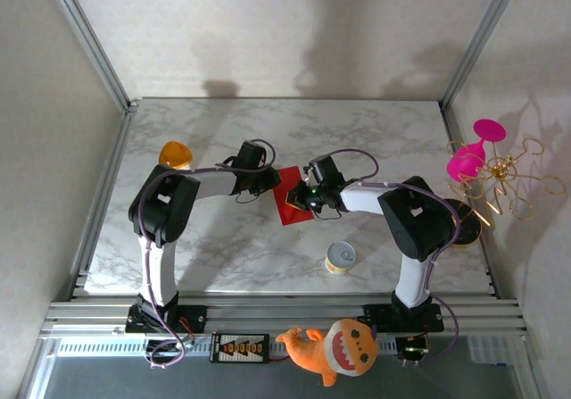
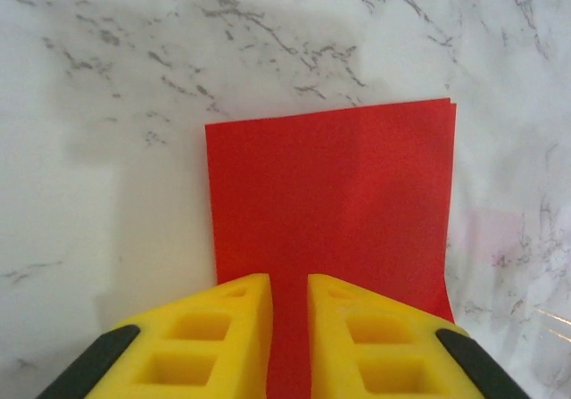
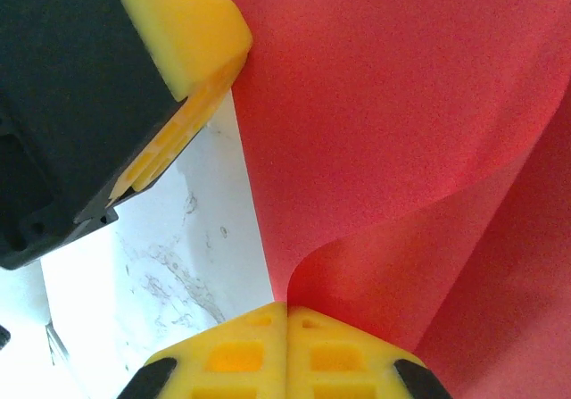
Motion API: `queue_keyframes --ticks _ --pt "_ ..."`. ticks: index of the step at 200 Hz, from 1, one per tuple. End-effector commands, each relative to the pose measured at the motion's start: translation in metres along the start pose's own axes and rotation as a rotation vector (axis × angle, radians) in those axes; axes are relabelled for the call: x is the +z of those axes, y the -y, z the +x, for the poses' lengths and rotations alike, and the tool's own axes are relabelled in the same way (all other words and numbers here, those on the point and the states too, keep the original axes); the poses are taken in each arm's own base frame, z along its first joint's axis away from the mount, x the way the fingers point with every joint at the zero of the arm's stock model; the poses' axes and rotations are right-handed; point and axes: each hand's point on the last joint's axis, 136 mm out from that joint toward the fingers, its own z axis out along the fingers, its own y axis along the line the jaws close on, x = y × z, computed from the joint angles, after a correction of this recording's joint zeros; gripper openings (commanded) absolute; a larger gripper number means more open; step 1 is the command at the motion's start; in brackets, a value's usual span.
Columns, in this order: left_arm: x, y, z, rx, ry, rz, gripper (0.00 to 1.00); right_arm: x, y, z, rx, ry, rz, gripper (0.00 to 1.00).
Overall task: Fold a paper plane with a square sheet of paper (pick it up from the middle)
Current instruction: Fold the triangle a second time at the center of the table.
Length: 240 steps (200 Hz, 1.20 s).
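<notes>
**Mid-fold: right claw has a flap pinched, left one sits on the same edge**

The square sheet of paper [image 1: 291, 201] is lying roughly mid-table on the marble table [image 1: 223, 247], right between the two arms. It looks doubled over, since the left wrist view shows two edges stacked at its far corner. One flap curls up off the rest because the right gripper [image 3: 287, 310] has its jaws clamped tight together on that flap's edge. That lifts it into a soft bend, with no crease there yet.

The left gripper [image 2: 290, 285] is over the same edge, further along. Its jaws are a small gap apart with red showing through, and as far as I can see it isn't pinching anything. My guess is it's there to pin the sheet so it doesn't slide while the flap gets carried over. In the right wrist view, one of its fingers [image 3: 201, 33] sits right at the paper's border.

It's nowhere near a dart shape, so I'd call this early-to-middle of the job.
</notes>
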Motion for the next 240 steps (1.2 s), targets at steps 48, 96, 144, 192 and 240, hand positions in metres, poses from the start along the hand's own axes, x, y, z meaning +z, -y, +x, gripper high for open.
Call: queue_keyframes --ticks 48,96,144,192,240 --pt "0.014 -0.020 0.011 0.000 -0.051 -0.060 0.17 0.008 -0.007 -0.008 -0.006 0.012 -0.013 0.00" --pt "0.015 -0.019 0.014 0.004 -0.060 -0.059 0.16 0.011 -0.006 -0.012 0.008 0.026 -0.009 0.00" --pt "0.017 -0.020 0.017 0.004 -0.067 -0.064 0.16 0.012 -0.006 -0.014 0.015 0.037 -0.008 0.00" --pt "0.018 -0.021 0.018 0.001 -0.071 -0.066 0.16 0.014 -0.005 -0.018 0.019 0.047 -0.006 0.00" --pt "0.018 -0.022 0.019 0.001 -0.073 -0.069 0.16 0.016 -0.004 -0.019 0.020 0.047 -0.001 0.00"
